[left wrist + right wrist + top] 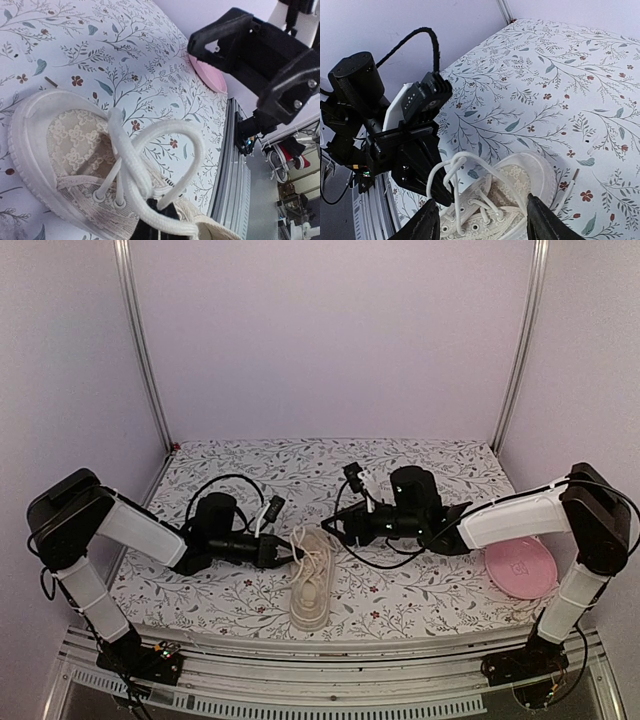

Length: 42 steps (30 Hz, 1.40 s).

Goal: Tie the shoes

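The cream sneaker [310, 592] lies near the table's front edge, toe pointing away from the arms. It also shows in the left wrist view [70, 145] and the right wrist view [525, 182]. My left gripper [287, 552] is at the shoe's left side, shut on a white lace [167, 131] and holding a raised loop; its fingers [150, 227] show dark under the lace. My right gripper [336, 531] hovers over the toe end, open and empty [482, 201], with the shoe beyond its fingertips [427, 222]. The lace loop [451, 170] stands up beside the left gripper [422, 165].
A round pink plate [521, 565] lies at the right of the table, under the right arm, and shows in the left wrist view [207, 77]. A loose lace end [570, 189] lies on the floral cloth beside the toe. The metal front rail [330, 660] runs just before the shoe.
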Available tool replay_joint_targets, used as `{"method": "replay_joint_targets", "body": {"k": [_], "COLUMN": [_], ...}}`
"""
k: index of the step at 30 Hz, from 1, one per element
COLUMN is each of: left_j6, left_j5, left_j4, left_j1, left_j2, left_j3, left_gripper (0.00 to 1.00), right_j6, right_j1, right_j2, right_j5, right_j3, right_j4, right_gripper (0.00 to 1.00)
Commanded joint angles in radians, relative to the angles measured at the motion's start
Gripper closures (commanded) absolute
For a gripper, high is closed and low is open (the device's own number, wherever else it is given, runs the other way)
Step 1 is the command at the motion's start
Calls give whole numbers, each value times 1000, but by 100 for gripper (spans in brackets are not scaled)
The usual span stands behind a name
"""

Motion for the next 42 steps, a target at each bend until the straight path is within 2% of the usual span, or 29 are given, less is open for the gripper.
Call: {"method": "replay_joint_targets", "body": {"k": [1,7,14,18,20,24,25,27,32,33,36,42], "left_j6": [22,24,31,38,47,96,119,204,348,364,399,495], "left_j5": [-16,-12,-8,-11,-15,-58,-80,-180,-633,-711,-897,-1174], "left_j4": [-43,-53,-68,-85,-101,-194,-240,-386,-791,-831,-906,-929], "left_j1": [9,9,9,9,10,16,22,26,24,24,-7,-101], "left_j2": [-22,-21,-24,-26,-29,-59,-72,-108,-200,-219,-297,-427], "left_j3": [-7,-4,1,10,16,32,39,68,154,167,204,242], "left_gripper": [100,100,100,100,100,100,100,100,100,100,100,100], "right_j6": [-69,-138,-190,-221,-233,-240,-238,-232,-210,-207,-182,-120], "right_j1": [-23,-24,-24,-25,-24,-24,-25,-24,-24,-24,-24,-20], "right_j2": [49,169,292,352,377,375,349,290,111,86,24,-61], "right_j5": [-62,-121,-81,-129,-159,-158,-135,-72,14,20,21,22], "right_j3": [12,102,224,288,291,308,285,233,112,95,41,-64], "right_j4": [-11,-40,-95,-121,-125,-123,-123,-123,-178,-203,-252,-271], "right_gripper": [40,41,40,43,50,92,97,98,98,98,98,98]}}
